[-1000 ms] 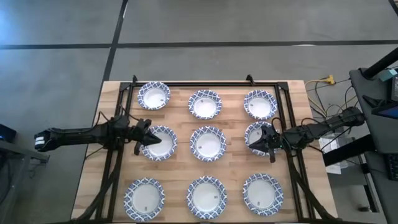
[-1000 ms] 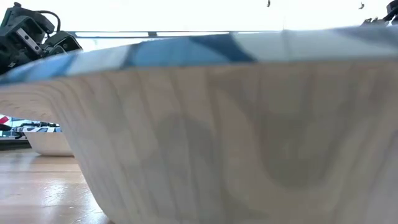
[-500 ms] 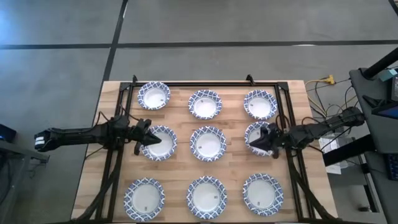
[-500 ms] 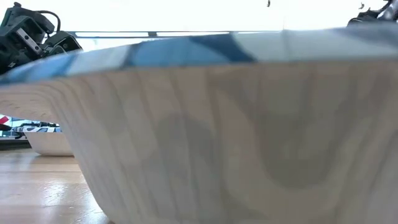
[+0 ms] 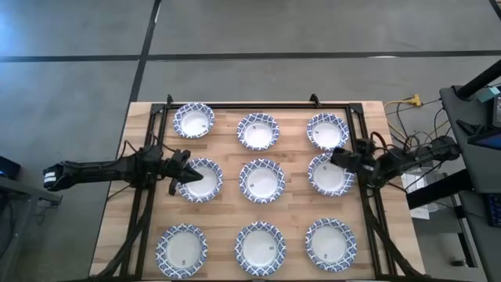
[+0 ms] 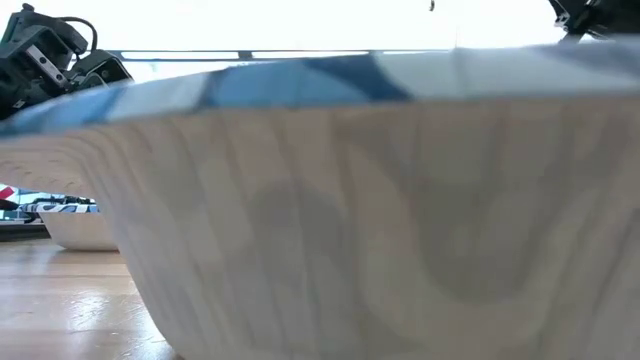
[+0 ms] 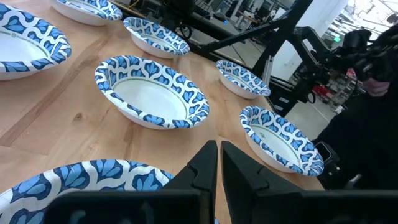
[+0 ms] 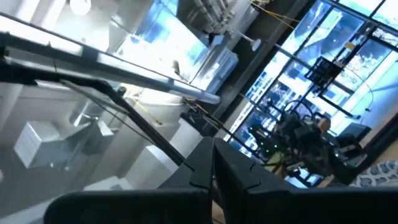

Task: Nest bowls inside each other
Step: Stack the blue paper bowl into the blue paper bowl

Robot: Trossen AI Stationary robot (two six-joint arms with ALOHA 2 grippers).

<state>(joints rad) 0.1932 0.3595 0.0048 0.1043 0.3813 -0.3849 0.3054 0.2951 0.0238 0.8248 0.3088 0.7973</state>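
Since 1 second ago, the right gripper (image 5: 341, 159) has been raised off the right middle bowl (image 5: 329, 175). From above, 9 bowls (image 5: 261, 181) are seen upright in a 3-by-3 grid on the table (image 5: 227, 222). In both wrist views, each gripper's fingers are closed on nothing; the left gripper (image 7: 218, 167) is held at the left middle bowl's (image 7: 81, 182) rim.

- A wooden table (image 5: 293, 160) is sitting on grey floor (image 5: 250, 39).
- A black frame (image 5: 258, 104) is running along the table's far edge and down both sides.
- Cables (image 5: 403, 106) are lying off the far right corner.
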